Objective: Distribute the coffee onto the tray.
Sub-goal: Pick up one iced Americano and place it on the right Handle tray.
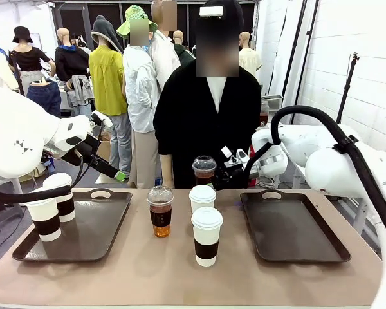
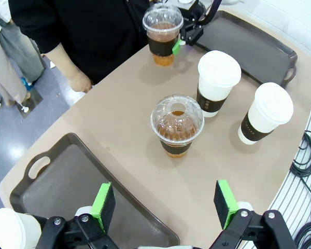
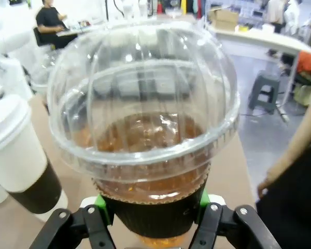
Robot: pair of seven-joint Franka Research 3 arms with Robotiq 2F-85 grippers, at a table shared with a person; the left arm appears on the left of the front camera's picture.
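Note:
My right gripper (image 1: 222,175) is shut on the dark sleeve of a clear domed-lid cup of amber coffee (image 1: 204,170) at the table's far middle. In the right wrist view this cup (image 3: 145,129) looms large, with the green pads (image 3: 100,203) pressed on its sleeve. It is lifted off the table. A second clear cup (image 1: 160,211) and two white lidded cups (image 1: 202,197) (image 1: 206,235) stand mid-table. Two more white cups (image 1: 45,215) (image 1: 62,196) stand on the left tray (image 1: 96,235). My left gripper (image 2: 164,207) hangs open and empty above that tray's (image 2: 67,181) inner edge.
The right tray (image 1: 293,226) is bare. A person in black stands at the far edge, one hand (image 2: 80,83) hanging beside the table. Cables (image 2: 306,161) lie off the table's near side.

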